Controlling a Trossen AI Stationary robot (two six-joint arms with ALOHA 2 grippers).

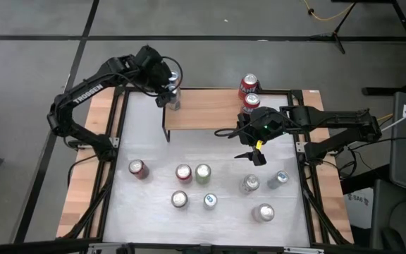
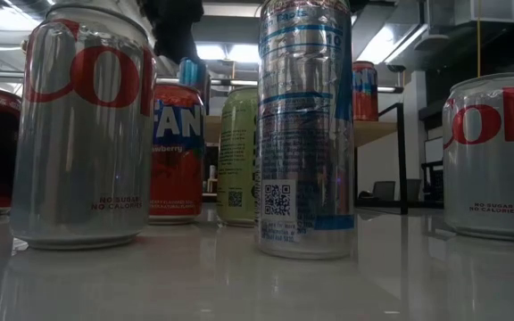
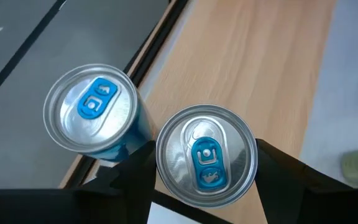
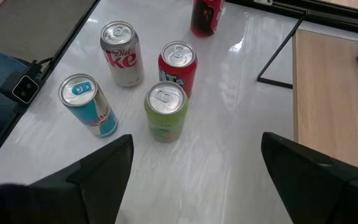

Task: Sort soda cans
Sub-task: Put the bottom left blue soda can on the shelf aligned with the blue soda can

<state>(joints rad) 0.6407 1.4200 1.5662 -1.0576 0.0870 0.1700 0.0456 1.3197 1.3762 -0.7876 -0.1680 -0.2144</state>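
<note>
On the wooden shelf [image 1: 210, 109], my left gripper [image 3: 207, 163] clamps a blue-tab can [image 3: 205, 155] that seems to touch its twin [image 3: 92, 116], which could topple on release; the right gripper [image 4: 191, 163] hangs spread above loose cans [image 1: 203, 173].

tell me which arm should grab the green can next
Right. Its gripper hangs open over the white table, and the green can stands just ahead of its fingers. The left gripper is busy at the wooden shelf, fingers either side of a blue-tab can.
</note>
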